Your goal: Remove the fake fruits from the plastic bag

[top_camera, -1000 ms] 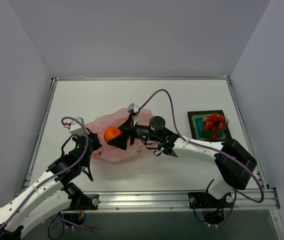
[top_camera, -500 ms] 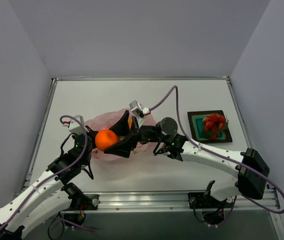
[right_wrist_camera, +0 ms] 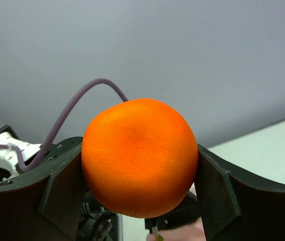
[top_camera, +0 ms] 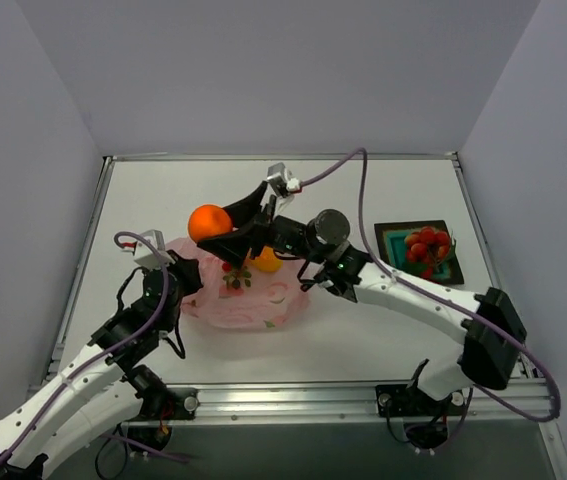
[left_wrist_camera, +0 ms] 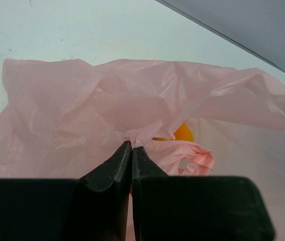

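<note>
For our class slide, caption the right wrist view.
Right gripper holds the orange ball clamped between its two dark fingers.

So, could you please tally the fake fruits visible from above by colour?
Orange ball: 1, in the right tool
Yellow piece: 1, inside the plastic bag
Red berry bunch: 1, on the tray
Red-green piece: 1, indistinct, in the bag
Total: 4

A white table [top_camera: 163,190] fills the bottom of a plain booth. A pale grey back wall [top_camera: 283,70] rises behind it, with a matching left wall [top_camera: 23,200] and right wall [top_camera: 543,150] closing in the sides. A thin metal frame [top_camera: 283,157] edges the table, and a silver rail [top_camera: 293,398] runs along its near side. The light is soft and even, casting only faint shadows. The walls are bare.
</note>
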